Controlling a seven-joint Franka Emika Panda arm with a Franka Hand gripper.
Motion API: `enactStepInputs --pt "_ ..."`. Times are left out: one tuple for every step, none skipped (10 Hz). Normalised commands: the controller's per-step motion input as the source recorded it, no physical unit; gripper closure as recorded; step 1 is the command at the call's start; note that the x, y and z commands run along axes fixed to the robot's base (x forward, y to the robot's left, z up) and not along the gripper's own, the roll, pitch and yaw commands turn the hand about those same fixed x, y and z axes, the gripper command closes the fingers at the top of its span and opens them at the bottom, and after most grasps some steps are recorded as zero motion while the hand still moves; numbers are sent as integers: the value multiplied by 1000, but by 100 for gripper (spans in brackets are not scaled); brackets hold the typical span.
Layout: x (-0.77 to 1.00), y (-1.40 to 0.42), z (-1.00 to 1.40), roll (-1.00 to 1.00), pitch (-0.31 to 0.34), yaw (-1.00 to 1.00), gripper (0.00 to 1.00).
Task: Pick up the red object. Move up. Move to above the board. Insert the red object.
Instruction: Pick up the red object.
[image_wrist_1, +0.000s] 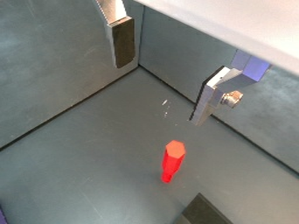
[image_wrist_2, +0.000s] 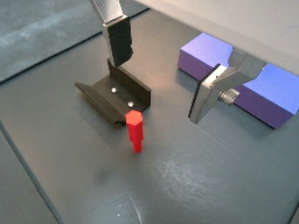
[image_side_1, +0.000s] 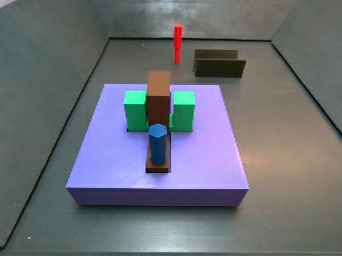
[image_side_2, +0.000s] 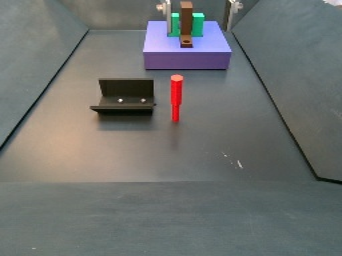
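Observation:
The red object (image_wrist_2: 135, 129) is a thin red stick standing upright on the grey floor, right beside the fixture (image_wrist_2: 114, 96). It also shows in a wrist view (image_wrist_1: 173, 162) and in both side views (image_side_1: 178, 42) (image_side_2: 175, 97). My gripper (image_wrist_2: 163, 66) is open and empty, well above the floor, and the stick lies below and outside the gap between the fingers (image_wrist_1: 121, 44). The board (image_side_1: 160, 145) is a wide lavender slab; one corner of it shows past a finger (image_wrist_2: 233, 70). It also shows in a side view (image_side_2: 187, 48). The gripper shows only partly, at the top edge of one side view.
On the board stand two green blocks (image_side_1: 136, 110), a brown bar (image_side_1: 159, 100) and a blue peg (image_side_1: 158, 145). Grey walls (image_side_1: 54, 90) enclose the floor. The fixture also shows in both side views (image_side_1: 221, 63) (image_side_2: 124, 97).

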Motion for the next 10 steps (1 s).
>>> enactStepInputs --pt "329 -166 -414 -60 49 0 0" --pt "583 -183 -414 -37 174 0 0" --pt "720 -66 -434 -71 203 0 0" --pt "703 -11 -394 -89 187 0 0" --pt "397 0 -300 -126 49 -63 0" --pt "117 223 -217 -217 0 -134 0" --pt "49 180 -251 -184 0 -83 0" --pt "106 117 -340 -107 0 -40 0" --pt "103 103 -397 -73 -11 -51 0" --pt "66 60 -426 -83 -17 -46 0"
